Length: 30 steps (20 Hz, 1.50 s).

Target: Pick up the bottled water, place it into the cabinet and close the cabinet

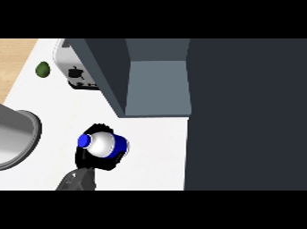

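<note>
The bottled water (pixel 103 143) has a pale body and a blue cap pointing left. It is held over the white counter (pixel 152 152), with the black fingers of my right hand (pixel 101 163) curled round it. That hand's grey forearm comes in from the lower edge. The cabinet (pixel 157 85) stands open just beyond and to the right, showing its grey-blue inside. Its big dark door (pixel 255 116) fills the right side of the view. My left hand does not show; a round silver container stands at the left edge.
A silver toaster (pixel 76 67) stands at the back left, against the cabinet's left side panel (pixel 106 74). A small green fruit (pixel 43 69) lies left of it, near the counter's edge by a wooden surface (pixel 7 58).
</note>
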Each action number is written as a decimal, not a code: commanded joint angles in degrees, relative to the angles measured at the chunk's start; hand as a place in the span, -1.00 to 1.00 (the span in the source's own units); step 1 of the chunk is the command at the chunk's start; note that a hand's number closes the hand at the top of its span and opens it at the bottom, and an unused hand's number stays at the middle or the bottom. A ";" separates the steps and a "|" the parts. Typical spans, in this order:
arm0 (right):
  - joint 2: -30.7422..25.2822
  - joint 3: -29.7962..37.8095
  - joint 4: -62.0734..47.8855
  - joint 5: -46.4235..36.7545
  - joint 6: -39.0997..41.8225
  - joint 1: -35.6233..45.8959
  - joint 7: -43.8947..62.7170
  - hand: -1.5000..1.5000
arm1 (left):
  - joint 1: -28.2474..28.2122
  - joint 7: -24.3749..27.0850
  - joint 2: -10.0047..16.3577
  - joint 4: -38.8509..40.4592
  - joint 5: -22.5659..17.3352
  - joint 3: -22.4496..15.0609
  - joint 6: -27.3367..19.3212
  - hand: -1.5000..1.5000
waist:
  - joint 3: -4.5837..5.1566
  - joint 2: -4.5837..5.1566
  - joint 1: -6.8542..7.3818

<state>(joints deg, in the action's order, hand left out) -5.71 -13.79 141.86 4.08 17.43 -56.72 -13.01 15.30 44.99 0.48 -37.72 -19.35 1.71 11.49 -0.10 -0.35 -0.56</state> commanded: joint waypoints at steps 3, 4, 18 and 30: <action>-1.54 2.82 2.53 4.87 2.01 -2.64 -0.54 -1.00 | 2.07 -7.97 -0.46 -10.73 -9.63 -11.64 -11.20 1.00 | 0.07 -0.06 -0.44; -0.87 1.11 6.92 4.81 1.60 -5.02 0.17 -1.00 | -1.27 -8.47 -0.47 -13.72 -6.26 -10.12 -9.79 1.00 | 0.06 -0.10 0.01; 0.00 5.96 2.88 7.05 0.81 2.30 2.07 -1.00 | 19.52 -21.08 -0.48 -18.12 -9.89 -24.05 -38.50 1.00 | 0.10 0.42 -0.76; -1.33 9.22 4.03 10.63 4.00 1.80 3.15 -1.00 | 37.32 -23.63 -0.48 3.19 -14.96 -22.55 -44.11 1.00 | 0.12 0.90 -2.87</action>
<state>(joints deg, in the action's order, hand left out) -6.01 -5.93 140.90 7.53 19.70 -52.12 -11.38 48.15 21.50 0.01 -41.07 -32.61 -22.84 -32.85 0.01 0.50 -2.72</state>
